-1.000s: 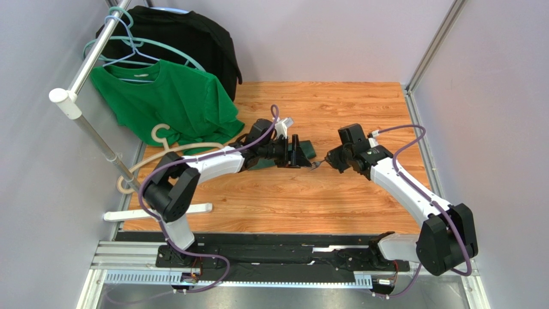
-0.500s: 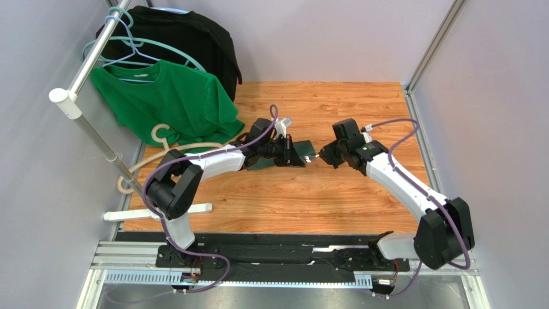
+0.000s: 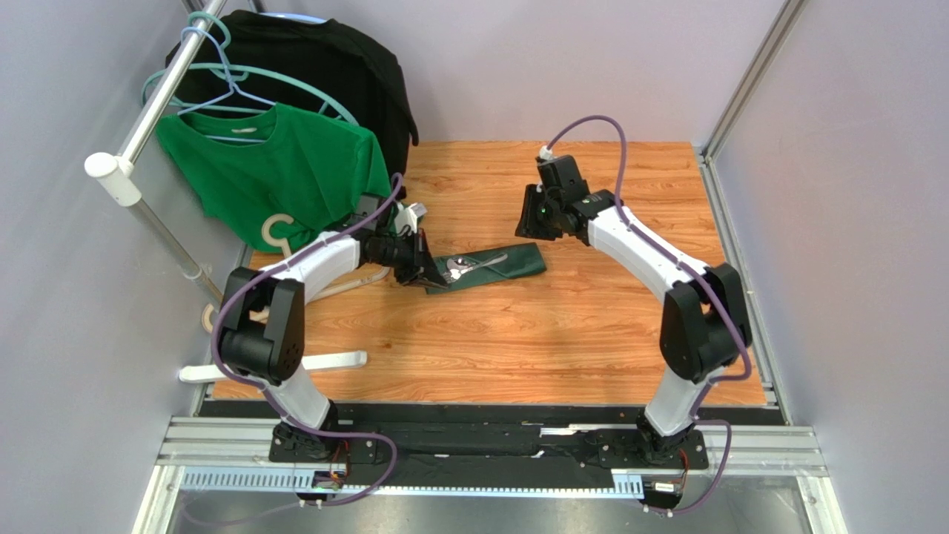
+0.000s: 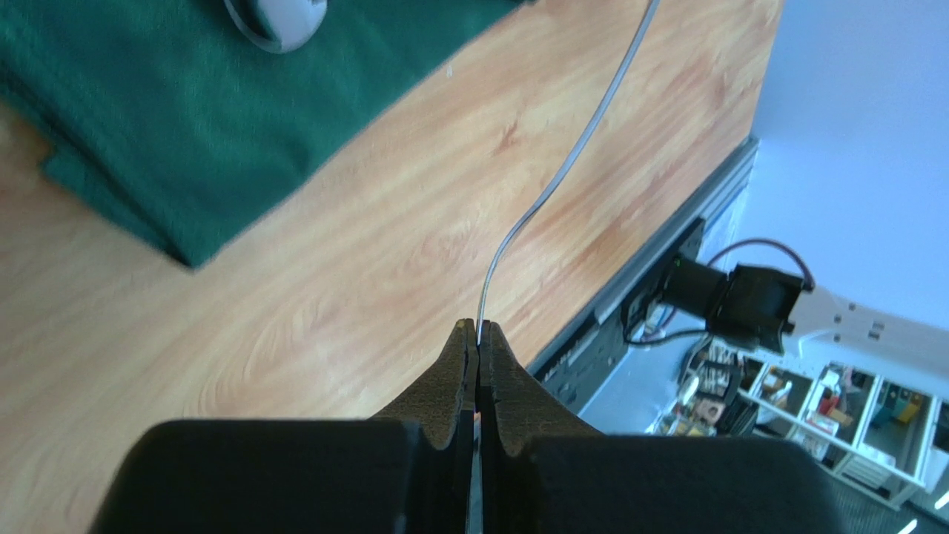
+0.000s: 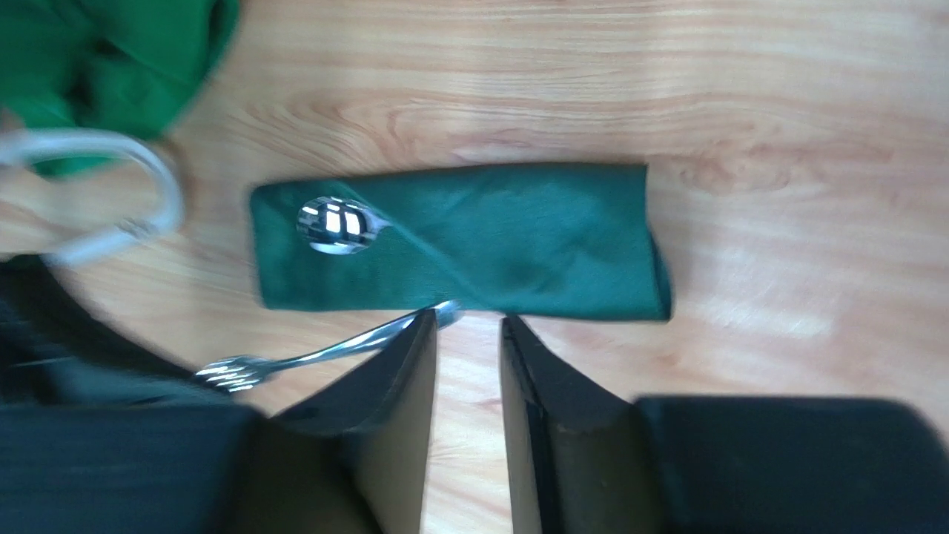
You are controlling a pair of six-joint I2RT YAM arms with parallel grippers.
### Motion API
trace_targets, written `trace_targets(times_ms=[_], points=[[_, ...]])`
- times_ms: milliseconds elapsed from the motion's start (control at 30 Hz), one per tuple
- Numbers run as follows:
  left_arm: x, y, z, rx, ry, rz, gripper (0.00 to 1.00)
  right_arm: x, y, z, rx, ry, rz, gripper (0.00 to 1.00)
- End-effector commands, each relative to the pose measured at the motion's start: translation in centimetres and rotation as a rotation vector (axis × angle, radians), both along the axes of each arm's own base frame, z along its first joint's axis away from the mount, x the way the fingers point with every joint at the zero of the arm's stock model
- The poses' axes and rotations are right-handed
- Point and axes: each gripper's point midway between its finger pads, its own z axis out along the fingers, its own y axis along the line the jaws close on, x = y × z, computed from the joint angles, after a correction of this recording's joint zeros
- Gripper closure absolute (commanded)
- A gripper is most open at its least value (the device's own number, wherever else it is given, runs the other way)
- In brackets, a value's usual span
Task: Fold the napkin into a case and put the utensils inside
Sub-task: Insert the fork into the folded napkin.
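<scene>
The napkin lies folded as a narrow dark green case (image 3: 507,267) (image 5: 501,239) (image 4: 167,122) on the wooden table. A spoon bowl (image 5: 334,223) (image 4: 273,13) pokes out near its left end. My left gripper (image 3: 429,270) (image 4: 478,328) is shut on a thin fork (image 5: 334,350) (image 4: 557,178). The fork's tines are at the gripper and its handle reaches toward the case's near edge. My right gripper (image 3: 532,217) (image 5: 468,323) hangs open above the table behind the case, with nothing between its fingers.
A bright green T-shirt (image 3: 279,167) (image 5: 100,67) and a black garment (image 3: 323,67) hang on a rack (image 3: 145,211) at the back left. A cream hanger (image 3: 279,234) and a white hanger hook (image 5: 123,189) lie left of the case. Grey walls close in both sides.
My left gripper has shut on the fork and drawn back to the left. My right gripper has let go of the fork, opened, and pulled back and up toward the far side.
</scene>
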Motion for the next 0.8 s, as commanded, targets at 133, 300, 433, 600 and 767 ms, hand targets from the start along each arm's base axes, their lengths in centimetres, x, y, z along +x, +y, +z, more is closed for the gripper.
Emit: trace_targets(times_ms=[133, 300, 433, 600, 767], points=[[-3.3, 3.1, 3.3, -0.015, -0.035, -0.092, 1.00, 1.2, -0.3, -6.1, -0.170, 0.081, 0.163, 1.00], [-3.7, 4.5, 1.5, 0.013, 0.044, -0.100, 1.00, 1.6, -1.7, -8.3, -0.259, 0.102, 0.144, 1.00], [-3.1, 5.1, 0.2, 0.055, 0.061, -0.100, 1.00, 1.9, -2.3, -9.2, -0.298, 0.101, 0.135, 1.00], [-1.7, 5.2, -0.3, 0.077, 0.065, -0.085, 1.00, 2.0, -2.3, -10.3, -0.301, 0.115, 0.147, 1.00], [-0.3, 5.1, -0.5, 0.086, 0.064, -0.073, 1.00, 2.2, -2.0, -10.9, -0.301, 0.120, 0.161, 1.00]])
